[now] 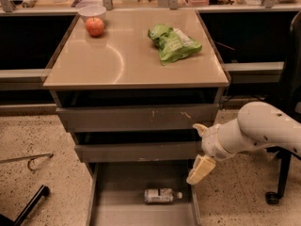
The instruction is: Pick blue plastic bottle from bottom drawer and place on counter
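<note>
The blue plastic bottle (161, 195) lies on its side, cap to the right, on the floor of the open bottom drawer (120, 206). My gripper (199, 149) hangs on the white arm at the cabinet's right front, beside the middle drawer's right end. It is above and to the right of the bottle, apart from it. Its cream fingers (200, 169) are spread, open and empty. The beige counter (127, 62) tops the cabinet.
A green snack bag (173, 43) lies on the counter's right half. A red apple (95, 26) and a white bowl (92, 11) sit at its back left. A chair base (274, 196) stands on the right. A black leg (29, 206) lies on the floor at left.
</note>
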Robot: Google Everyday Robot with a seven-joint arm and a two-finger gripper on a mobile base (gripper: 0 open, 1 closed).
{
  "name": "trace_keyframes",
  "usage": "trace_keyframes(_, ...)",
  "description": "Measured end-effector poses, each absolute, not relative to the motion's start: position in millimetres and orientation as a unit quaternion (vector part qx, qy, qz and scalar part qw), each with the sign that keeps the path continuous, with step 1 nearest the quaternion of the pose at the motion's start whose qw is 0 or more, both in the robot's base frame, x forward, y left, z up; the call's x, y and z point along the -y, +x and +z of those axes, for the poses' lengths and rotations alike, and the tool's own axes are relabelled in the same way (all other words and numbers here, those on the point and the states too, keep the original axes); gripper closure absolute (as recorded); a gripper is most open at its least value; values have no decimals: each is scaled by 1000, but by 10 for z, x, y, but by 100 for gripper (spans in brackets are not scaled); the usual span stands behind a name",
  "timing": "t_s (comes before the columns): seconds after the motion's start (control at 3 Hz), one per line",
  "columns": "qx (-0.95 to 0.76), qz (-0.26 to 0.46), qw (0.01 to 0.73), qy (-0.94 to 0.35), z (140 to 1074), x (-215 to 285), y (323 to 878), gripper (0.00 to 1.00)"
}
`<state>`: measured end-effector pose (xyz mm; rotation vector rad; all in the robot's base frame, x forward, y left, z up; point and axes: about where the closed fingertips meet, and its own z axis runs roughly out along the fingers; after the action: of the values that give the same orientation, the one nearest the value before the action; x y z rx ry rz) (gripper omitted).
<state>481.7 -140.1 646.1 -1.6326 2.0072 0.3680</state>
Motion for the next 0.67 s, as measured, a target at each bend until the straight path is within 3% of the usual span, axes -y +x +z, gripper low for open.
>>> trace_keyframes(0.67,-727,188,277,-599,5843,1194,4577,0)
